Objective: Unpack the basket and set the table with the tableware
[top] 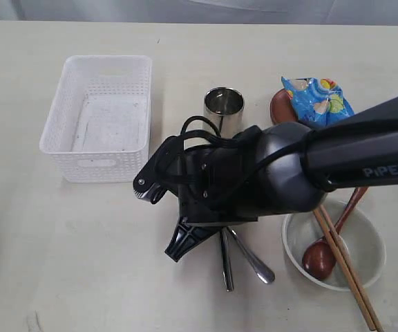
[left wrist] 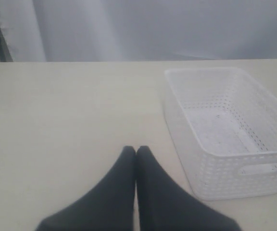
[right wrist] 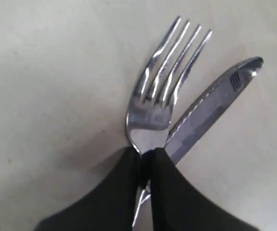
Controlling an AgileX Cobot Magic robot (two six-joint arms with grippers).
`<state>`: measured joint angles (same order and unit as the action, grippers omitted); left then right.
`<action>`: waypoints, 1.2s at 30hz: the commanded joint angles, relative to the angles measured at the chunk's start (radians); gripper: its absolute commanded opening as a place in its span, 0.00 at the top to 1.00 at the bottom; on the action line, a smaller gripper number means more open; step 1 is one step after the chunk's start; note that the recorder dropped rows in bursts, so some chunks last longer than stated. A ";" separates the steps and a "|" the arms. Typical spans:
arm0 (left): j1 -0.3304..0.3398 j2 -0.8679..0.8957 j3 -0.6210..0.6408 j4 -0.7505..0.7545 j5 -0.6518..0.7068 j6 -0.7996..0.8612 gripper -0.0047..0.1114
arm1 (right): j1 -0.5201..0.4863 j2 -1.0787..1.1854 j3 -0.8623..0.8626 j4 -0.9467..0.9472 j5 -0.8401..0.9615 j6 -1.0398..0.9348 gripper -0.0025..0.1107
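Note:
The steel fork (right wrist: 162, 91) and knife (right wrist: 215, 101) lie crossed on the table (top: 61, 249). My right gripper (right wrist: 146, 154) is shut on the fork's neck, just behind the tines, and the knife blade passes under one finger. In the exterior view the right gripper (top: 185, 242) hides most of both, and only their handles (top: 244, 259) stick out. The white basket (top: 99, 117) stands empty at the left. My left gripper (left wrist: 136, 149) is shut on nothing, well above the table beside the basket (left wrist: 225, 130).
A steel cup (top: 224, 105) stands behind the right arm. The whitish bowl (top: 372, 235) at the right holds a wooden spoon (top: 323, 256) and chopsticks (top: 347, 273). A blue snack packet (top: 318, 100) lies on the brown plate (top: 278, 104).

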<state>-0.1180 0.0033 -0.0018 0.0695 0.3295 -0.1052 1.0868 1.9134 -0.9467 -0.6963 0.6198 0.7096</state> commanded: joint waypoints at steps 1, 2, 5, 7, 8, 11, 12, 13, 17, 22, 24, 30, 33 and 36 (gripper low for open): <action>-0.007 -0.003 0.002 0.004 -0.005 0.001 0.96 | -0.003 -0.002 0.006 0.019 -0.010 0.002 0.98; -0.007 -0.003 0.002 0.004 -0.005 0.001 0.96 | -0.003 -0.009 0.006 0.019 -0.008 0.002 0.98; -0.007 -0.003 0.002 0.004 -0.005 0.001 0.96 | -0.003 -0.061 0.006 0.028 0.008 0.010 0.98; -0.007 -0.003 0.002 0.004 -0.005 0.001 0.96 | -0.003 -0.102 0.006 0.045 0.026 0.010 0.98; -0.007 -0.003 0.002 0.004 -0.005 0.001 0.96 | -0.003 -0.117 0.006 0.053 0.041 0.010 0.98; -0.007 -0.003 0.002 0.004 -0.005 0.001 0.96 | -0.003 -0.157 0.006 0.070 0.074 0.008 0.98; -0.007 -0.003 0.002 0.004 -0.005 0.001 0.96 | -0.003 -0.161 0.006 0.072 0.078 0.010 0.98; -0.007 -0.003 0.002 0.004 -0.005 0.001 0.96 | -0.005 -0.163 0.006 0.074 0.083 0.016 0.98; -0.007 -0.003 0.002 0.004 -0.005 0.001 0.96 | -0.050 -0.156 0.006 0.098 0.095 0.053 0.98; -0.007 -0.003 0.002 0.004 -0.005 0.001 0.96 | -0.121 -0.153 0.006 0.136 0.096 0.053 0.98; -0.007 -0.003 0.002 0.004 -0.005 0.001 0.96 | -0.135 -0.152 0.006 0.167 0.102 0.053 0.98; -0.007 -0.003 0.002 0.004 -0.005 0.001 0.96 | -0.136 -0.138 0.006 0.183 0.093 0.050 0.98; -0.007 -0.003 0.002 0.004 -0.005 0.001 0.96 | -0.139 -0.109 0.006 0.183 0.088 0.053 0.98; -0.007 -0.003 0.002 0.004 -0.005 0.001 0.96 | -0.139 -0.071 0.006 0.183 0.084 0.054 0.98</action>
<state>-0.1180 0.0033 -0.0018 0.0695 0.3295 -0.1052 0.9522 1.8183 -0.9413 -0.5136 0.7104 0.7597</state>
